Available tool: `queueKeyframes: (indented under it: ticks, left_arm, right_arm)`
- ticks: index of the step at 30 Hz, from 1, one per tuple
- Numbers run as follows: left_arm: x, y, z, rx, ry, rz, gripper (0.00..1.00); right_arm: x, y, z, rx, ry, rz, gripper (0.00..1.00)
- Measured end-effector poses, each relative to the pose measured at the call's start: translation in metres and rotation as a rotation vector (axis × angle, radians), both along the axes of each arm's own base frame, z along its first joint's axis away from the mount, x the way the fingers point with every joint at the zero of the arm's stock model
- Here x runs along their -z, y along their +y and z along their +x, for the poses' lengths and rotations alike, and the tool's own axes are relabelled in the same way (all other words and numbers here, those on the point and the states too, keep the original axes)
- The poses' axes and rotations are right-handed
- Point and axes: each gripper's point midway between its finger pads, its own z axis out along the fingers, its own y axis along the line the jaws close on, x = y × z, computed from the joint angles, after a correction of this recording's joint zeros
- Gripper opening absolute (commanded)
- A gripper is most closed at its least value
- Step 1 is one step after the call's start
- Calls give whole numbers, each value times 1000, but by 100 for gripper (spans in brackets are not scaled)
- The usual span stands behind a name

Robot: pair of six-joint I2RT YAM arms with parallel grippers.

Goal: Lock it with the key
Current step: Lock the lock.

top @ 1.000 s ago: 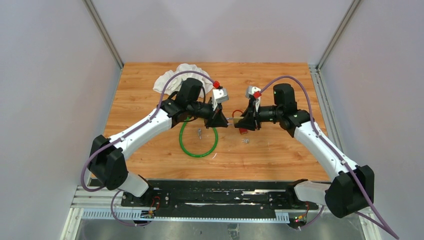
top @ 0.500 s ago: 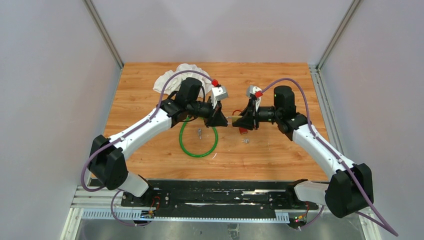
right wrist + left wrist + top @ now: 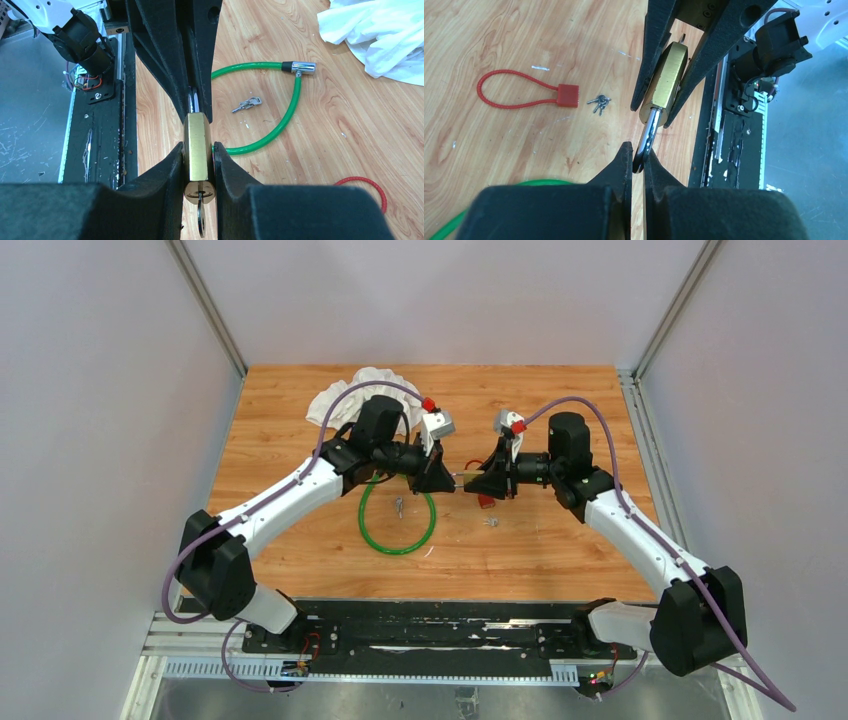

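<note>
Pale grey walls (image 3: 430, 300) on three sides, aluminium corner posts (image 3: 205, 305), light wooden plank counter (image 3: 560, 550). Above counter centre, off surface: rectangular brass padlock (image 3: 199, 145), body clamped between right fingers (image 3: 165, 170), steel shackle (image 3: 647, 142) pinched by nearly closed left fingers (image 3: 616, 170), small metal key (image 3: 202, 222) in keyhole. On counter: crumpled white cloth (image 3: 345, 395) far left, green cable loop (image 3: 397, 548), red cable lock (image 3: 524, 95), small key bunch (image 3: 599, 104) just beside it.

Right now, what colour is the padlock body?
Brass-gold; the padlock shows best in the right wrist view.

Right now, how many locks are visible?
3: brass padlock between left pincer and right pincer; green cable lock on table, left; red cable lock beneath right pincer. Cloth may hide more.
</note>
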Motion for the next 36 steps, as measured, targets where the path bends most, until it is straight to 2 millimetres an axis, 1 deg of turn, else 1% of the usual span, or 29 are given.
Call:
queueKeyframes:
  ticks: [18, 26, 36]
  left_arm:
    - [-1, -4, 5, -76, 90, -15, 0]
    - [2, -6, 7, -87, 114, -14, 0]
    - [-1, -9, 10, -96, 127, -13, 0]
  right_arm:
    - [-5, 1, 5, 17, -16, 14, 1]
    - [-2, 0, 7, 29, -20, 1, 1]
    - [-2, 0, 9, 40, -46, -18, 1]
